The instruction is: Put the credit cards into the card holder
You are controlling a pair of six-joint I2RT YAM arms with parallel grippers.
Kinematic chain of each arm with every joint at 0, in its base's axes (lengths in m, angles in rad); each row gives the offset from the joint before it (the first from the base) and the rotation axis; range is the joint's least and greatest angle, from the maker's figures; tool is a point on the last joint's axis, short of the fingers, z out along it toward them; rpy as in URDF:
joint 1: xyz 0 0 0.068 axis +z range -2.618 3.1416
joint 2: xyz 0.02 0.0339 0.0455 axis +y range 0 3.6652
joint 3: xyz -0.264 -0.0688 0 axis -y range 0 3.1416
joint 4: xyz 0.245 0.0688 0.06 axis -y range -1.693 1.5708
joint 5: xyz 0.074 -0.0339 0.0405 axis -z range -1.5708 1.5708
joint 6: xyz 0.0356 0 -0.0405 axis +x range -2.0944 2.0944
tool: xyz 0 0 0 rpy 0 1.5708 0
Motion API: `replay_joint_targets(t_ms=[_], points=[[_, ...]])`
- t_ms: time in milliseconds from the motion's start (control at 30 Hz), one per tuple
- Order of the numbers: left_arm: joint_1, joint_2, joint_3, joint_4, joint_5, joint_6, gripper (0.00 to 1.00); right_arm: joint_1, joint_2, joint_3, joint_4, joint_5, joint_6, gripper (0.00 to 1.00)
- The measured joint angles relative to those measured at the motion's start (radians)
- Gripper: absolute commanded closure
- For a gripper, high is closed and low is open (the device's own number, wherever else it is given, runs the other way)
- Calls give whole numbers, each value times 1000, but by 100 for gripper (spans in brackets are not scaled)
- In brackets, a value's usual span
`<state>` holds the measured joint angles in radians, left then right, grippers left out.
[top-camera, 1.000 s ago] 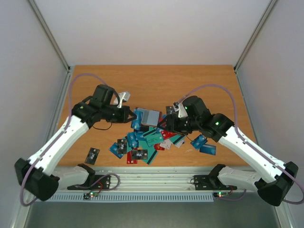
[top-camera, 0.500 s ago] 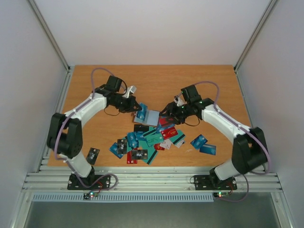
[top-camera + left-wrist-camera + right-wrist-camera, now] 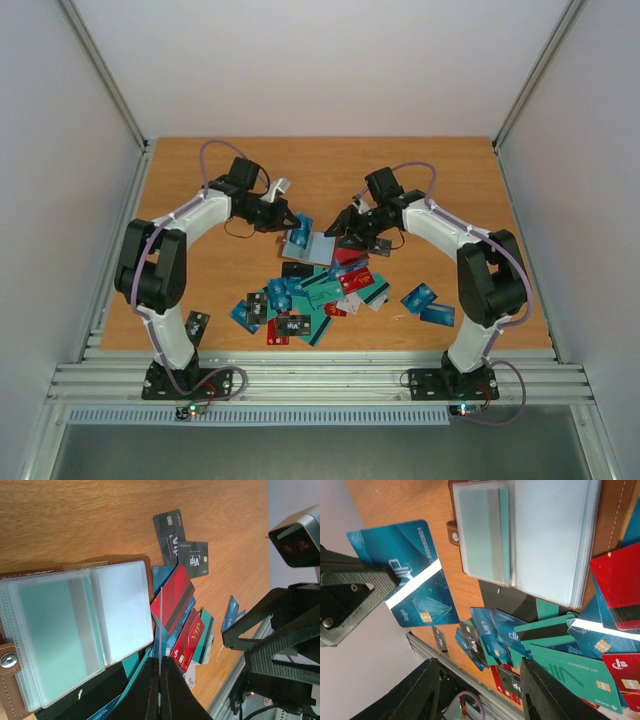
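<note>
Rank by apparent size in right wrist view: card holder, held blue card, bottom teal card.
1. card holder
2. blue card, likely nearer the camera, so unsure
3. teal card

- My pincer [image 3: 160,669] sits at the bottom edge, its two black fingers pressed together on a thin plastic card [image 3: 161,625], which shows edge-on as a pale line.
- To its left, the brown leather card holder [image 3: 122,605] lies open, showing clear plastic sleeves. A teal card [image 3: 45,630] sits in one sleeve, and a metal snap [image 3: 7,660] is at the far left.
- Beyond my card, two red cards [image 3: 172,602] lie apart, and two black VIP cards [image 3: 170,535] lie on the wooden table [image 3: 75,515].
- At the right, the other arm's black gripper [image 3: 237,652] has its fingers apart.
</note>
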<state>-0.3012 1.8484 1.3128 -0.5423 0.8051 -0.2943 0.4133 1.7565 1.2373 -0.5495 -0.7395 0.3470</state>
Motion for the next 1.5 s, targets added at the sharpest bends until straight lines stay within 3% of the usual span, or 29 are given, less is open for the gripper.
replay_joint_targets(t_ms=[467,1133,1500], points=[[5,68,4,2,28,46,100,-5,68,34,-10,36,-11,57],[5,133,-47,281,-46,-29,100,-12,253,23,128,47,23,62],[5,167,-70,307,-50,-30,100,-47,297,48,179,37,41,63]])
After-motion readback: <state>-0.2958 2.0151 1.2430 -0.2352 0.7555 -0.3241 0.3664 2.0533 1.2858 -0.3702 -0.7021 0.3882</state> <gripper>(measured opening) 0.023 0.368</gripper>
